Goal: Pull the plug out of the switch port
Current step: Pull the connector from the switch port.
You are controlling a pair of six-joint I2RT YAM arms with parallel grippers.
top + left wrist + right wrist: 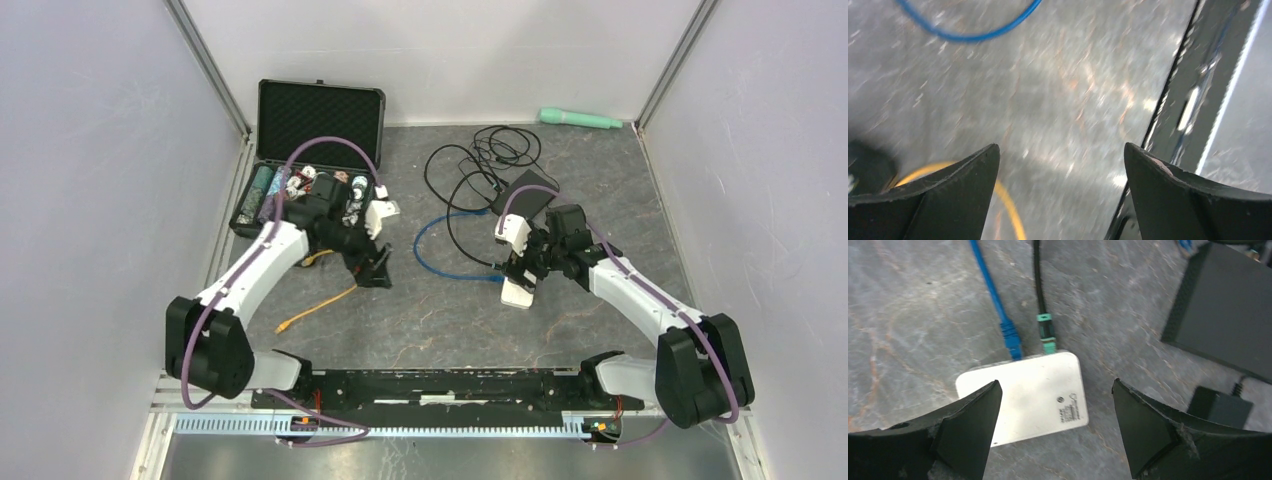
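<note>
One flat white plastic switch (1033, 395) with rounded corners is seen lying on the grey marbled counter (908, 315), right of centre. Two plugs are seated at its edge: one blue plug (1011, 337) and one green plug (1046, 332) on a black cord. The right gripper (1056, 390) is held above the switch, jaws spread, nothing pinched. The left gripper (1062, 150) is held over the counter, jaws spread wide, with one yellow cable (1008, 205) seen just beside it.
</note>
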